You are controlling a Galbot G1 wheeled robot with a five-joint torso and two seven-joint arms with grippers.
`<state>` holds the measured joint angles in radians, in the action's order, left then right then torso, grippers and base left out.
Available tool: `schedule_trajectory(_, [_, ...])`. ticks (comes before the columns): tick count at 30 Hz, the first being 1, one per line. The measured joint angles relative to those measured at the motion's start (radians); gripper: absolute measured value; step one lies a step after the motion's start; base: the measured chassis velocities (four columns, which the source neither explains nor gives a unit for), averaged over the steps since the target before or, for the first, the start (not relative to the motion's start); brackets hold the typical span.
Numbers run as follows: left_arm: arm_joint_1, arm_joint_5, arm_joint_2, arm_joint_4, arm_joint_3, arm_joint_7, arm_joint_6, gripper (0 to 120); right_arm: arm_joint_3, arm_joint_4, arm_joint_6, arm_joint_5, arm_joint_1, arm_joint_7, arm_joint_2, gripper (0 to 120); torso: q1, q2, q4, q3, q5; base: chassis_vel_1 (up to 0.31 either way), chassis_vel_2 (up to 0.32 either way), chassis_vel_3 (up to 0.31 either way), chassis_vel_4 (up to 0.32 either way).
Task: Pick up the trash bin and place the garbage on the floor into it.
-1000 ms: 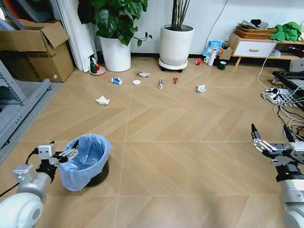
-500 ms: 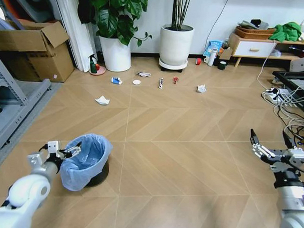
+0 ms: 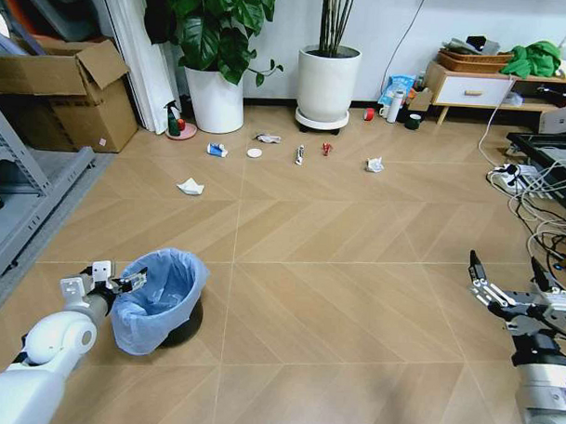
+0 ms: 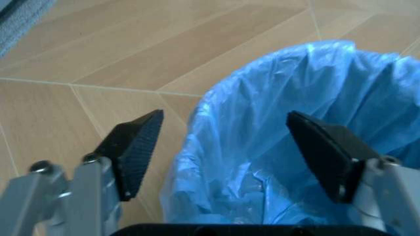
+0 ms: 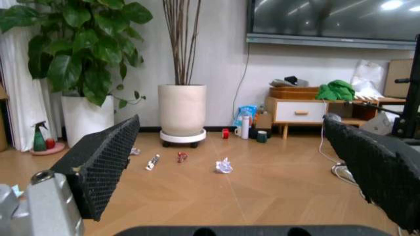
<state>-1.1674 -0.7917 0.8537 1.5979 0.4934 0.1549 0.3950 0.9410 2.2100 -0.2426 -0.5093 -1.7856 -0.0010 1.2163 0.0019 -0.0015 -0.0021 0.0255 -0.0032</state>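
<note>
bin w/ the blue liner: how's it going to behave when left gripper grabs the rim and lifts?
The trash bin probably lifts easily: it is small and looks empty. Its crinkly bag is folded loosely over the rim, so the left gripper, whose open fingers straddle that rim, may pinch slippery film rather than wall. Held by one side, it will likely hang tilted.

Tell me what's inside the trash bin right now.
Only the crinkled blue liner shows inside the trash bin; no garbage is visible in it, though the liner's folds hide the very bottom. The left gripper is open, straddling the near rim.
</note>
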Motion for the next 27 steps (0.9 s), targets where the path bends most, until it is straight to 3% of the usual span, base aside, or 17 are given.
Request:
schedule_trajectory(10, [0.018, -0.004, -0.04, -0.038, -0.033, -0.023, 0.104, 34, 0.004, 0.025, 0.013, -0.009, -0.005, 0.004, -0.015, 100, 0.0, 0.0, 0.0, 0.0, 0.0001, 0.0, 0.0, 0.0, 0.0])
schedule_trajectory(20, [0.006, -0.016, -0.038, -0.031, -0.02, -0.038, 0.11, 0, 0.004, 0.03, 0.018, -0.016, -0.004, 0.007, -0.021, 100, 0.0, 0.0, -0.0002, 0.0, -0.0001, 0.0, 0.0, 0.0, 0.0])
schedule_trajectory(27, [-0.002, -0.032, -0.029, -0.025, -0.009, -0.038, 0.109, 0, 0.005, 0.03, 0.017, -0.016, -0.007, 0.007, -0.017, 100, 0.0, 0.0, 0.0, 0.0, 0.0004, 0.0, 0.0, 0.0, 0.0])
